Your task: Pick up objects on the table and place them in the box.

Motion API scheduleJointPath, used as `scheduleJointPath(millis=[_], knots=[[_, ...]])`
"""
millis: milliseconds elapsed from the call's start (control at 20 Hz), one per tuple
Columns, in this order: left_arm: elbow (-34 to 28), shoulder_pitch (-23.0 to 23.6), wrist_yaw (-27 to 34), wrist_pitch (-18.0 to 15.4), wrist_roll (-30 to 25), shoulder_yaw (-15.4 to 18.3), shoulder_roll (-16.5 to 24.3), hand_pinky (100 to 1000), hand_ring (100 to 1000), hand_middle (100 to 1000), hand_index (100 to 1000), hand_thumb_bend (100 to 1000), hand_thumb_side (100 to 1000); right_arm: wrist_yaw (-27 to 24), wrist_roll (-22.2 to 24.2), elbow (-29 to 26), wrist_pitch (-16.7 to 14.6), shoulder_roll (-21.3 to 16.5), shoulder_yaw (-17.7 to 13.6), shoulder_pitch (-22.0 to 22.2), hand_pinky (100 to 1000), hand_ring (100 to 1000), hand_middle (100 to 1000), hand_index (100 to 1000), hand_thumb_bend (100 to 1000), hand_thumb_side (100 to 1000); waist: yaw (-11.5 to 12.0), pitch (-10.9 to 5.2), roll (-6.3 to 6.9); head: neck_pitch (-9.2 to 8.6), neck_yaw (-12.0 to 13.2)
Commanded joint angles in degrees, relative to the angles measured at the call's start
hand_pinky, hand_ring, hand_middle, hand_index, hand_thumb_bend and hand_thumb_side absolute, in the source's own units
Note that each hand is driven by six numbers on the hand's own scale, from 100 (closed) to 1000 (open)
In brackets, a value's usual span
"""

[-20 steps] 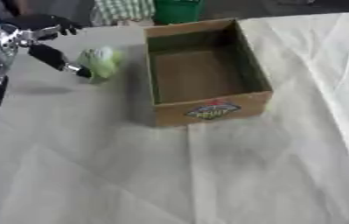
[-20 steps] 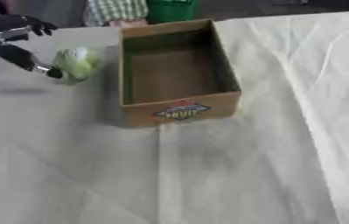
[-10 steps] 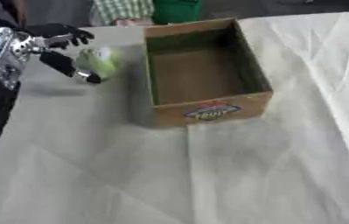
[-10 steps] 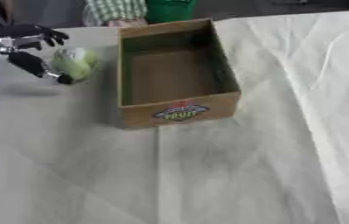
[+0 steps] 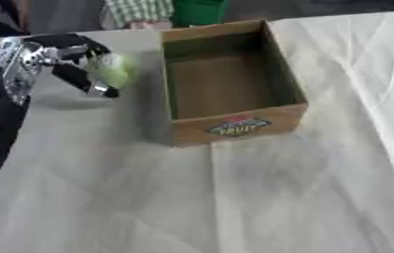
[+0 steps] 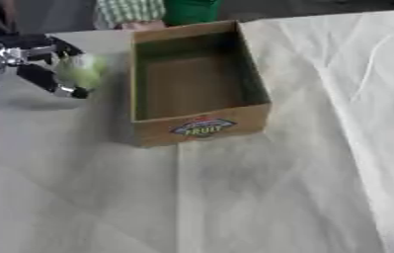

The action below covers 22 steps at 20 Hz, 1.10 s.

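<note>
A pale green ball (image 5: 113,69) rests on the table just left of the cardboard box (image 5: 234,126), with a shadow under it. My left hand (image 5: 58,62) comes in from the left edge and is shut on the ball, black fingers over its top and the thumb at its near side. The open box stands at the table's middle far side, a fruit label on its front wall, and its inside shows bare brown. My right hand shows in no view.
A white creased cloth (image 6: 303,188) covers the table in front and to the right of the box. A green container (image 5: 198,10) stands at the far edge behind the box, beside a person in a checked shirt.
My left arm has come further into view from the left, and the fingers have curled closer round the green ball. The ball stays beside the box's left wall.
</note>
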Motion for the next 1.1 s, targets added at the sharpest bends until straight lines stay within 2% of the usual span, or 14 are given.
scheduleJointPath(millis=[50,100,350,450,500,600,650,700,750,900,1100], knots=[[-0.58,-0.77,-0.55,-0.06,-0.27,0.13,0.84,685,796,738,864,515,629,-0.21,-0.17,-0.8,0.15,-0.9,-0.57,-0.45,839,725,750,885,100,584,-0.11,-0.98,-0.14,-0.54,0.13],[-0.65,-0.77,-0.73,-0.05,-0.18,0.07,0.83,679,791,730,849,481,613,-0.22,-0.17,-0.8,0.15,-0.88,-0.57,-0.46,839,725,750,885,100,584,-0.11,-0.97,-0.13,-0.55,0.16],[-1.04,-0.65,-1.52,0.07,1.34,-0.02,0.74,650,763,690,816,193,529,-0.23,-0.23,-0.8,0.16,-0.8,-0.63,-0.39,839,725,750,885,100,584,-0.18,-1.01,-0.16,-0.53,0.21],[-1.15,-0.59,-1.61,-0.04,2.01,-0.13,0.71,636,750,677,806,126,459,-0.23,-0.28,-0.8,0.16,-0.75,-0.67,-0.35,839,725,750,885,100,583,-0.17,-1.04,-0.16,-0.5,0.22],[-1.22,-0.56,-1.75,-0.18,2.29,-0.2,0.7,619,728,656,790,100,379,-0.24,-0.3,-0.8,0.16,-0.72,-0.69,-0.34,839,725,750,885,100,584,-0.17,-1.04,-0.16,-0.5,0.23],[-1.47,-0.44,-2.24,-0.5,3.3,-0.24,0.64,599,698,624,767,100,311,-0.25,-0.33,-0.8,0.16,-0.68,-0.72,-0.35,839,725,750,885,100,584,-0.21,-1.04,-0.18,-0.55,0.26],[-1.67,-0.38,-2.45,-0.63,4.15,-0.2,0.6,569,650,572,715,100,248,-0.23,-0.36,-0.8,0.17,-0.65,-0.74,-0.34,839,725,750,885,100,584,-0.23,-1.05,-0.2,-0.55,0.25],[-1.86,-0.27,-2.68,-0.69,5.23,-0.2,0.59,560,635,561,700,100,236,-0.24,-0.39,-0.8,0.15,-0.63,-0.77,-0.31,839,725,750,885,100,584,-0.26,-1.05,-0.22,-0.57,0.24],[-1.97,-0.18,-2.77,-0.7,6.3,-0.19,0.56,553,629,556,693,100,231,-0.24,-0.43,-0.8,0.14,-0.61,-0.8,-0.25,839,725,750,885,100,584,-0.26,-1.08,-0.24,-0.54,0.21],[-2.0,-0.03,-2.38,-0.84,8.09,-0.37,0.61,551,620,552,688,100,312,-0.2,-0.57,-0.8,0.15,-0.6,-0.93,0.03,839,725,750,885,100,584,-0.11,-1.28,-0.29,-0.32,0.0],[-4.17,0.11,0.1,-1.04,10.4,-0.29,1.13,522,579,535,667,100,317,-0.16,-0.76,-0.8,0.27,-0.54,-1.08,0.51,839,725,750,885,100,583,0.38,-1.84,-0.4,0.28,-0.42]])
